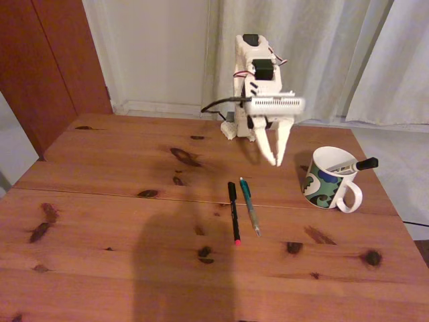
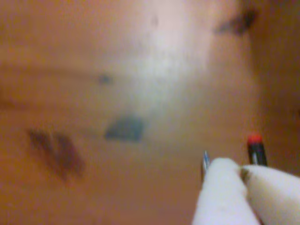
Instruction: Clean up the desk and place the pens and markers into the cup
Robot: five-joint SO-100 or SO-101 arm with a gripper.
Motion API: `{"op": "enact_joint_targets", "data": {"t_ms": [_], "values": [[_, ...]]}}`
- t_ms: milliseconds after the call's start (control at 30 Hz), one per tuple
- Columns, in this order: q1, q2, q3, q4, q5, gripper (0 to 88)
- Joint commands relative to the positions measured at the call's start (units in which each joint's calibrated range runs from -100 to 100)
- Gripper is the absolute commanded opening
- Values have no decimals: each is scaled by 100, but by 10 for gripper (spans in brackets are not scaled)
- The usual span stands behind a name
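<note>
In the fixed view the gripper (image 1: 275,159) hangs at centre frame above the desk (image 1: 100,221), fingers pointing down, closed together and holding nothing. The black pen with the red tip (image 1: 233,211) and the teal-green pen (image 1: 250,205) lie side by side just below and left of the fingertips, long axes running roughly top to bottom. The white marker (image 1: 352,166) already leans in the patterned mug (image 1: 326,180) at the right. In the wrist view the fingertips (image 2: 234,185) sit at lower right, both pen ends just beyond them.

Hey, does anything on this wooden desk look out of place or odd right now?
Two pens lie loose on the reddish-brown wooden desk: a thin black pen with red tip and a teal-green translucent pen. Nothing looks spilled or damaged.
</note>
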Motion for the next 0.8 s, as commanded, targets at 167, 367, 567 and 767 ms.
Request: {"op": "enact_joint_targets", "data": {"t_ms": [167,367,567,767], "values": [[349,671,-327,402,343,5],[357,1259,-327,394,505,5],[357,1515,-318,325,505,5],[349,1582,-246,316,468,5]]}}
